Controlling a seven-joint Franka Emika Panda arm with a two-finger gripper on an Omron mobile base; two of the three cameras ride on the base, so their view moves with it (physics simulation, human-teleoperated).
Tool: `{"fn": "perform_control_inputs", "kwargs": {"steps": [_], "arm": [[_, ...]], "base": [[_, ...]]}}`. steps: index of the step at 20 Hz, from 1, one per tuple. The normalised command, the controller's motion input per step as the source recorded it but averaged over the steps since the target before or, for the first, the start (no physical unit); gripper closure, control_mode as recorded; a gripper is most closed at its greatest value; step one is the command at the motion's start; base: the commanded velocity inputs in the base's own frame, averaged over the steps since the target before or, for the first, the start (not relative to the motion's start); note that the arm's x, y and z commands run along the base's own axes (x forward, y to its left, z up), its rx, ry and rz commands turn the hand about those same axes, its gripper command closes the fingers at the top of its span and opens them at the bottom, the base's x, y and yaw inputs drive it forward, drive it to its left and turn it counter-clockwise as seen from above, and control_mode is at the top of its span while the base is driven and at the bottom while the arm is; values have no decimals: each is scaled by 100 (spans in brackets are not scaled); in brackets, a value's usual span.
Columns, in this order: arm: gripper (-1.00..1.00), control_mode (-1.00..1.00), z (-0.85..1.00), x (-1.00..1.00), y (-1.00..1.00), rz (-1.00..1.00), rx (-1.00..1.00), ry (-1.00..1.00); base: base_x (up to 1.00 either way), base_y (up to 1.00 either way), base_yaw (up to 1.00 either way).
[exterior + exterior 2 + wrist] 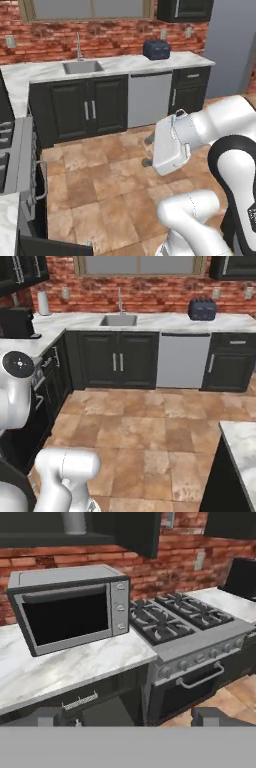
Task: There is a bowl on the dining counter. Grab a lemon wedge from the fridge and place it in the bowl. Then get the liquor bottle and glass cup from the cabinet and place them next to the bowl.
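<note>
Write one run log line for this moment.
gripper: open, empty | facing: silver microwave, black gas stove | bowl, lemon wedge: unseen

A dark wall cabinet (185,10) hangs on the brick wall above the right end of the far bench run. Its door is shut and carries a vertical silver bar handle. In the right base view a second wall cabinet (20,273) of the same finish hangs at upper left, doors shut.

A tall, plain grey unit (230,45), possibly the fridge, stands upright right of that run. A marble-topped bench (242,446) on a dark base occupies the near right corner.
</note>
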Motion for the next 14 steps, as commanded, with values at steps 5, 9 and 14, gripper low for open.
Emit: {"fn": "perform_control_inputs", "kwargs": {"steps": [5,9,14], "arm": [[-100,100,0,0,0,0,0,0],[-100,100,0,0,0,0,0,0],[-100,100,0,0,0,0,0,0]], "base": [[-9,39,53],[-10,40,51],[-6,37,53]]}}
